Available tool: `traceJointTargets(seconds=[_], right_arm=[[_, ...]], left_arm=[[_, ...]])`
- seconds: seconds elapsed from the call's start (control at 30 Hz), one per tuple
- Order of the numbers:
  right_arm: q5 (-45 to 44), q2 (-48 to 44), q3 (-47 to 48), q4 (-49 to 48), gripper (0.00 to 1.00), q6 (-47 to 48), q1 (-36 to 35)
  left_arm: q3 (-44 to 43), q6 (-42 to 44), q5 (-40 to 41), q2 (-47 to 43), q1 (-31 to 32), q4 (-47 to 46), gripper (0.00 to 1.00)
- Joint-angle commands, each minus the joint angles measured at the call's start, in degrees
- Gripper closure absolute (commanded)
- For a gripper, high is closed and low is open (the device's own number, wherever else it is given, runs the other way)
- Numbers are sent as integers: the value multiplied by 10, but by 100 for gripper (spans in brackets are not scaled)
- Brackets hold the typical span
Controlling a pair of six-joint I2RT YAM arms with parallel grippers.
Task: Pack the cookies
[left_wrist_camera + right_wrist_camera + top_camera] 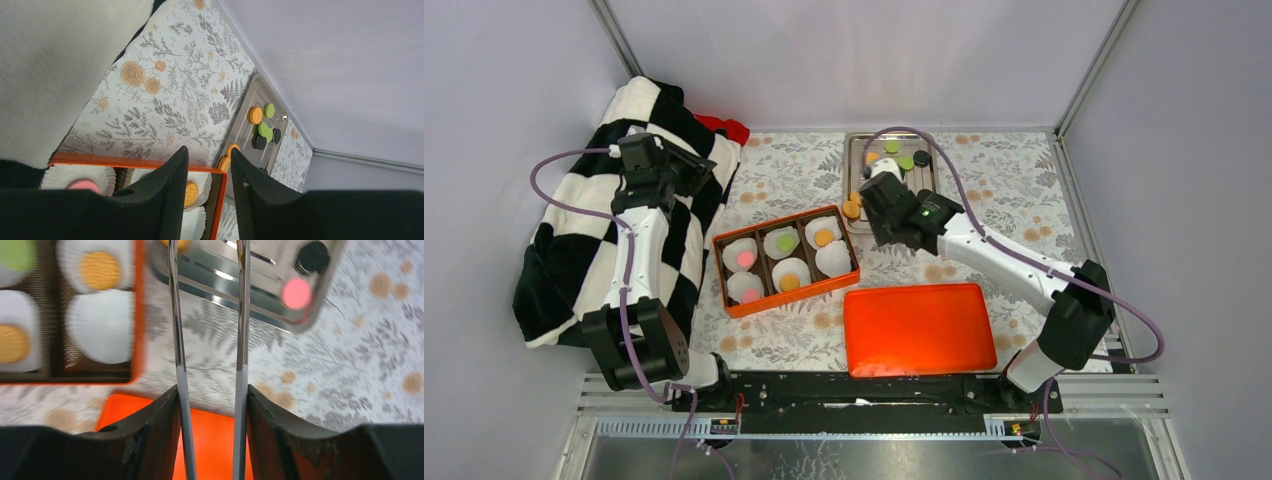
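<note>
The cookies are small round discs. Orange (872, 157), green (891, 147) and black (921, 157) ones lie on a metal tray (848, 170) at the back. Others sit in white paper cups inside an orange box (794, 297): pink (744, 258), green (785, 242) and orange (823, 237). One cup (834, 258) is empty. My right gripper (879, 195) (212, 390) holds metal tongs (177, 340), whose blades are apart and reach over the tray's near edge. A pink cookie (296, 293) lies on the tray. My left gripper (689, 170) (207, 152) is open and empty, off to the left.
An orange lid (919, 328) lies flat in front of the box. A black-and-white checked cloth (574, 250) covers the left side under my left arm, with a red object (724, 126) behind it. Walls close in the back and sides.
</note>
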State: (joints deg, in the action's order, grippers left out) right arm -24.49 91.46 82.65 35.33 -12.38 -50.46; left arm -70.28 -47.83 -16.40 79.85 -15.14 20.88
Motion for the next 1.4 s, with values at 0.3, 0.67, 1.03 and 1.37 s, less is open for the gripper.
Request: traceJointTargets(seconds=[0.3,0.67,1.03,1.37], right_arm=[[55,67,-66,-81,39,-24,146],[32,108,-29,-28,34,-44,163],[-35,43,-155,19,36,-140,168],[-28,41,-217,-5,37,-166,219]], left_arm=[[-14,3,-5,11,17,-31,59],[-10,4,-7,9,19,-30,59],[-18,5,-3,16,55,-35,59],[-17,12,1,6,73,-34,59]])
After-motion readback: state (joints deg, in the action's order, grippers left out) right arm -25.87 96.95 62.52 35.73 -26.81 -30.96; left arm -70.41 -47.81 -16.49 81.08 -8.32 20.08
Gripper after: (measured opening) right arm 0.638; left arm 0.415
